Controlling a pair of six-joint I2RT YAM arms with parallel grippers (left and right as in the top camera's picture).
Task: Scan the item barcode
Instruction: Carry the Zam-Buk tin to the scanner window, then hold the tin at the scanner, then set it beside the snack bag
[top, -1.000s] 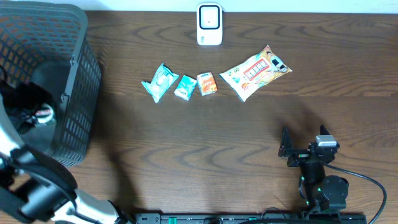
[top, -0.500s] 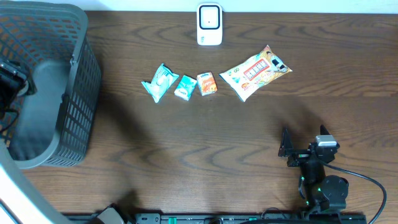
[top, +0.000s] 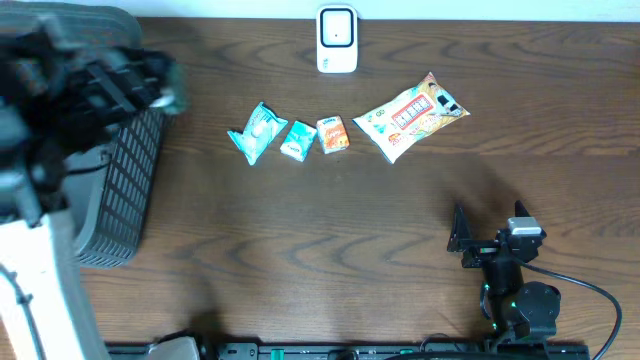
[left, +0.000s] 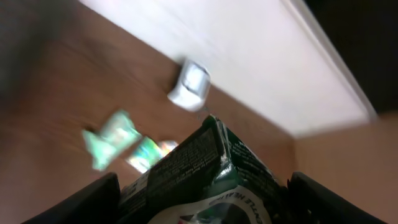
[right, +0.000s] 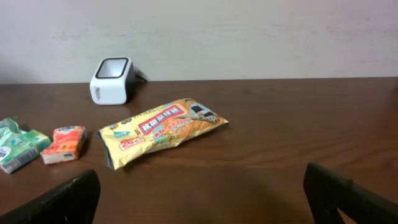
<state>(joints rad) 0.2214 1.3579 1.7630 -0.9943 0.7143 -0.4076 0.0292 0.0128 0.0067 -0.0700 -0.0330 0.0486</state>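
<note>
At the near right of the table (top: 300, 250) the right gripper (top: 462, 238) sits low above the wood. Its fingers are spread wide and nothing is between them. It is well apart from every packet.

At the left edge stands a grey mesh basket (top: 120, 190). The left arm shows in the overhead view only as a blur over the basket's far right rim, so its hold cannot be read from there. The left wrist view settles it: the left gripper (left: 199, 202) has its two fingers (left: 87, 199) set wide on either side of a dark green packet (left: 199, 165). The packet fills the gap from one finger to the other, so it is pinched between them. Its crimped top edge points away from the wrist. The packet is therefore up in the left gripper, off the table, on the far left of the scene.

Past the middle of the table a row of items lies on the wood. From left to right these are a teal packet (top: 257, 132), a smaller teal packet (top: 297, 139) just beside it, and a small orange packet (top: 333, 134). Further right is a long yellow snack bag (top: 411, 115), lying at an angle.

Farthest off, at the far centre edge, the white scanner (top: 337, 40) stands against the pale wall (right: 249, 31). From the left wrist it appears just beyond the held packet's top edge, well apart from it.
</note>
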